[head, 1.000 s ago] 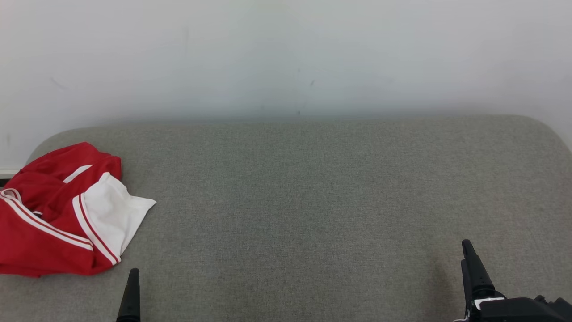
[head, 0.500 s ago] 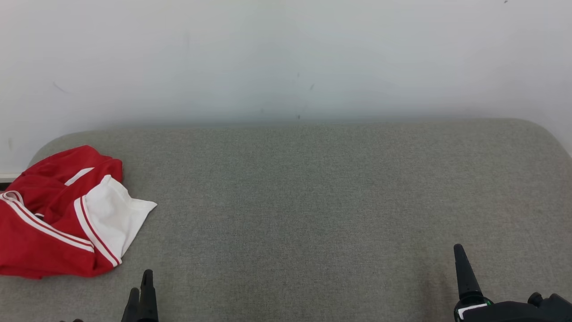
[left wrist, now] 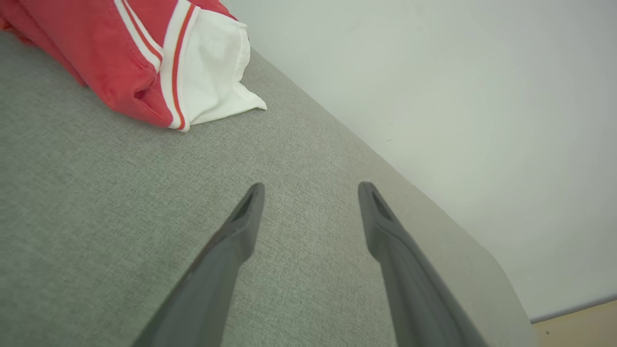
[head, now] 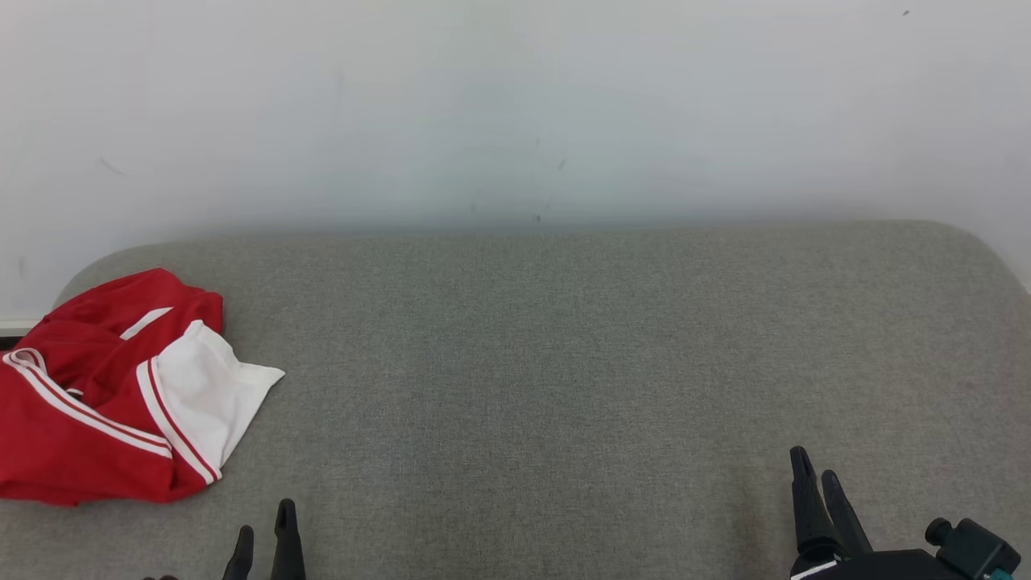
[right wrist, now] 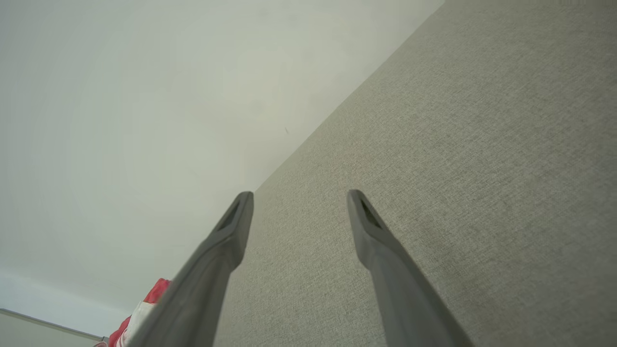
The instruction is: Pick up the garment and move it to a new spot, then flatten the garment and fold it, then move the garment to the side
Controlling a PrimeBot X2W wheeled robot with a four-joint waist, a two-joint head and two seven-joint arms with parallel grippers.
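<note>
matt woven grey table [head: 564, 362]

Wide free room
Worktop [head: 564, 362] bare middle to right; garment [head: 105, 403] heaped at left; wall [head: 515, 105] closes the far side.

The garment [head: 97, 411] is red with paired white stripes and a white section that points toward the middle of the surface. It lies crumpled in a loose heap, folds overlapping, at the left end of the grey fabric worktop [head: 564, 362], near its rounded far corner.
</note>
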